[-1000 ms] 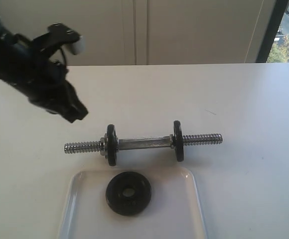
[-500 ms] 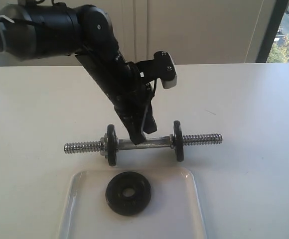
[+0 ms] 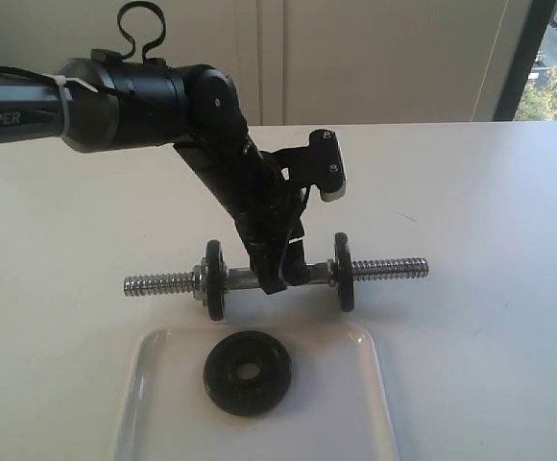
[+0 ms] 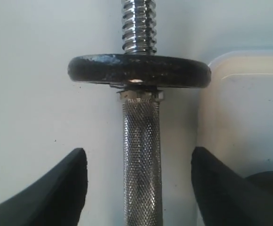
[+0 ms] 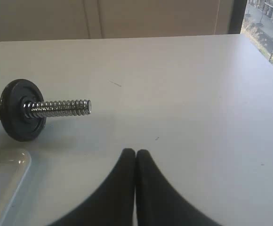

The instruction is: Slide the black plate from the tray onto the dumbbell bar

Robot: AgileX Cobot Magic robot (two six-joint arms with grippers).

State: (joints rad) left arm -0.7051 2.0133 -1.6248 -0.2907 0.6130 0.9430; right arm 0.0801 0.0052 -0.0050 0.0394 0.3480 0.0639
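Weight is what I expect to matter most with the black plate (image 3: pixel 248 373). It looks like a small cast disc, so I judge it dense for its size, fully rigid, and hard enough that my pads may skid on it. It lies flat in the clear tray (image 3: pixel 360 408), on the camera's side of the dumbbell bar (image 3: pixel 384 268) and apart from it. With the plate flat and a low rim around it, I could not pinch it across its faces. The best hold is probably one finger down the centre hole and the other outside the raised edge, though the glossy tray may slip under that push. My left gripper (image 4: pixel 139 151) is spread wide over the knurled middle of the bar, between the two fitted discs (image 3: pixel 213 279), with a finger on each side and neither touching the steel. That rough section is the sensible place to clamp, since a round bar would likely roll on the table (image 3: pixel 471 192) and the threaded ends could snag the hole. My right gripper (image 5: pixel 135 153) is pinched closed on nothing, off beyond the bar's right-hand threaded end.
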